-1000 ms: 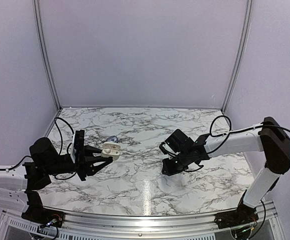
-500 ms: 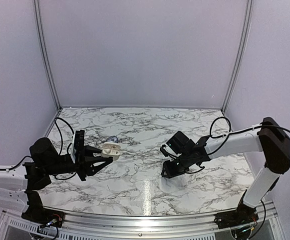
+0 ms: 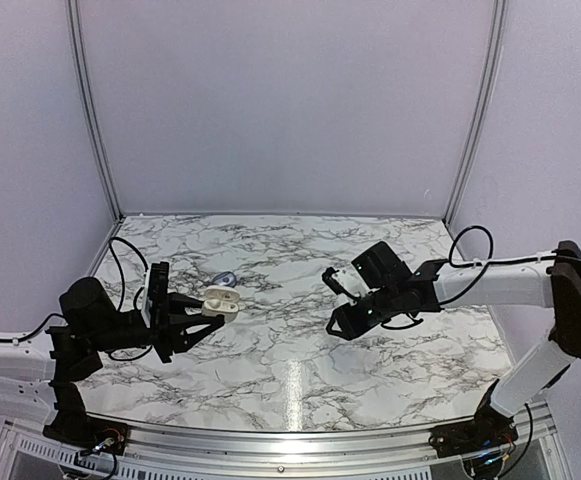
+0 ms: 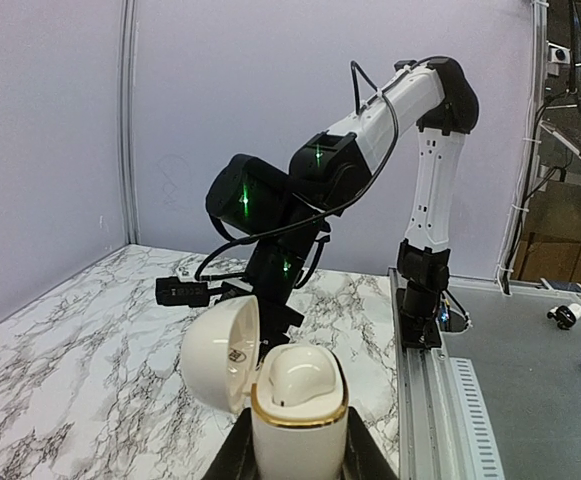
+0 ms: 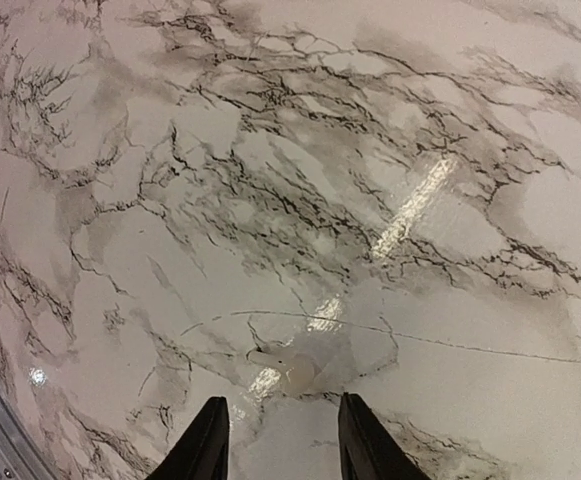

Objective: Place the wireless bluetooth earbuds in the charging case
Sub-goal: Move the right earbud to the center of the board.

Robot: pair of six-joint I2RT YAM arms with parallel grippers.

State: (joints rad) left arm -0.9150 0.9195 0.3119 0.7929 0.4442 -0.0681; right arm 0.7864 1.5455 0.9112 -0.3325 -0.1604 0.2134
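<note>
The charging case (image 4: 298, 440) looks cream-white with a gold rim, not lavender. It stands upright between my left gripper's (image 4: 298, 462) fingers, lid (image 4: 220, 340) swung open to the left. One whitish earbud (image 4: 300, 375) sits in its well. In the top view the case (image 3: 223, 300) is held above the table's left side by my left gripper (image 3: 213, 318). The other earbud (image 5: 288, 368) lies on the marble just ahead of my right gripper (image 5: 282, 440), which is open and empty, a finger on each side of it. My right gripper (image 3: 338, 325) hovers right of centre.
A small bluish object (image 3: 224, 277) lies on the marble table (image 3: 270, 250) just behind the case. Purple walls enclose three sides. The metal rail (image 3: 270, 440) runs along the near edge. Small items (image 4: 567, 315) sit on a grey bench beyond the table.
My right arm has drawn back and its gripper has lifted up and slightly right from the table. My left arm and the case have not moved.
</note>
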